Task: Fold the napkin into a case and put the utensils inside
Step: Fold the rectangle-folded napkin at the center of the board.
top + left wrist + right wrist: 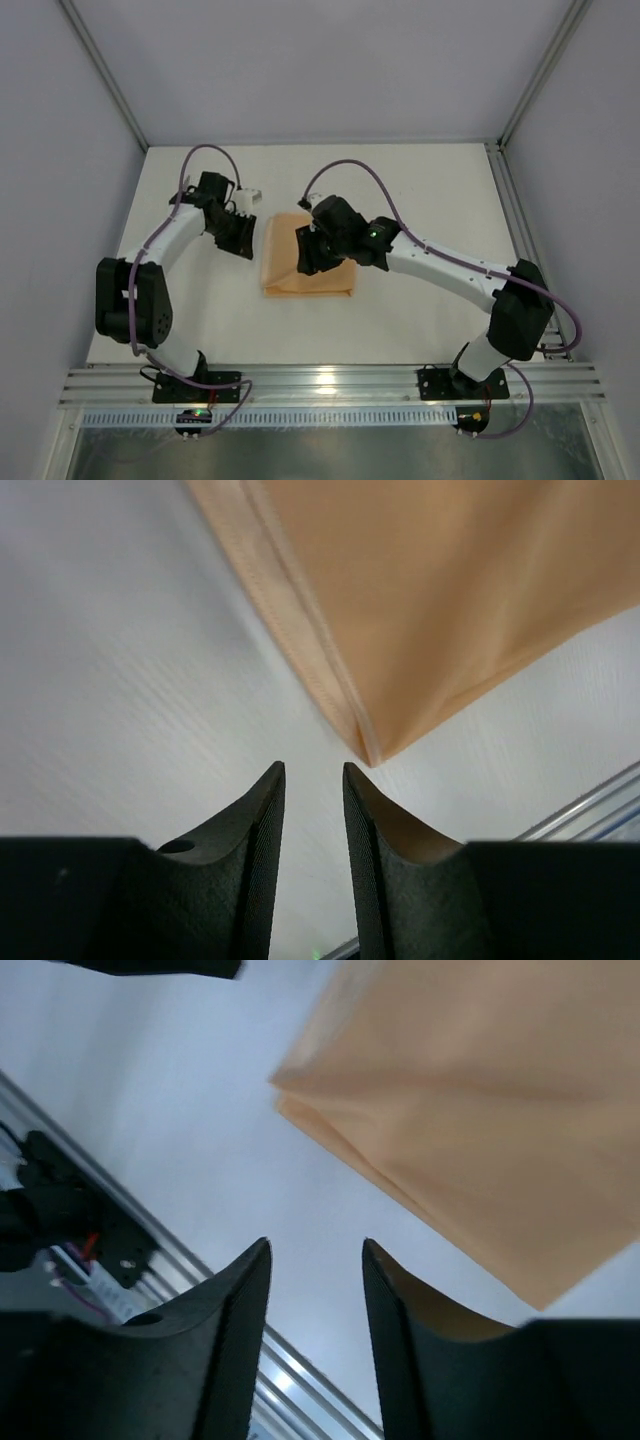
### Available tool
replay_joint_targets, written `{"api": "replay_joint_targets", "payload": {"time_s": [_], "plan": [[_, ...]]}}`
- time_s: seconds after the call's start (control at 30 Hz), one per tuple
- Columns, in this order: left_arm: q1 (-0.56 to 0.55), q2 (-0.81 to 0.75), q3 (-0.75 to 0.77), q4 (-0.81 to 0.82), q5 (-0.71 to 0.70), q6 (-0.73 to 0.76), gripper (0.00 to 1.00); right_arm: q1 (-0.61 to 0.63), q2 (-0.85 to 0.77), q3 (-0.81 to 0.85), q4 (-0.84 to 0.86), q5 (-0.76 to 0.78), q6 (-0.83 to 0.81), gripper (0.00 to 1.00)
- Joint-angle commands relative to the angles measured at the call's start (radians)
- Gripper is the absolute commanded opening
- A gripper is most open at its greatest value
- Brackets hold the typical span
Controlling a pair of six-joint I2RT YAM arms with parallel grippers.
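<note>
thin peach-orange cloth napkin point(281, 271) is folded over, case not finished, cutlery nowhere seen. left gripper point(312, 772), at its 9 o'clock, and right gripper point(315, 1246) are parted, empty.

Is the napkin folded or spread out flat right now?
Folded. The napkin shows stacked layers at its corner in the right wrist view, and from above it is a compact tapered patch.

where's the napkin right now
In the top view the napkin lies folded on the table, centre, to the right of the left tool and under the right tool, held by neither.
</note>
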Motion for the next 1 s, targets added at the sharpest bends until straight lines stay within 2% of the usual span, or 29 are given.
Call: {"api": "replay_joint_targets", "payload": {"time_s": [0.0, 0.03, 0.17, 0.47, 0.83, 0.97], "plan": [[-0.113, -0.01, -0.024, -0.025, 0.009, 0.022, 0.33, -0.102, -0.021, -0.205, 0.08, -0.018, 0.124, 0.39], [-0.136, -0.004, -0.031, -0.019, 0.001, 0.021, 0.34, -0.119, -0.031, -0.228, 0.101, -0.01, 0.129, 0.34], [-0.196, 0.052, -0.049, 0.007, -0.036, 0.016, 0.36, -0.156, -0.028, -0.299, 0.105, -0.001, 0.127, 0.34], [-0.211, 0.095, -0.069, 0.035, -0.031, -0.003, 0.36, -0.17, -0.095, -0.426, 0.117, 0.056, 0.208, 0.38], [-0.231, 0.111, -0.101, 0.023, -0.022, 0.017, 0.34, -0.211, -0.068, -0.405, 0.054, 0.117, 0.233, 0.38], [-0.239, 0.134, -0.11, 0.035, -0.036, 0.024, 0.26, -0.214, -0.052, -0.423, 0.077, 0.108, 0.238, 0.38]]}}
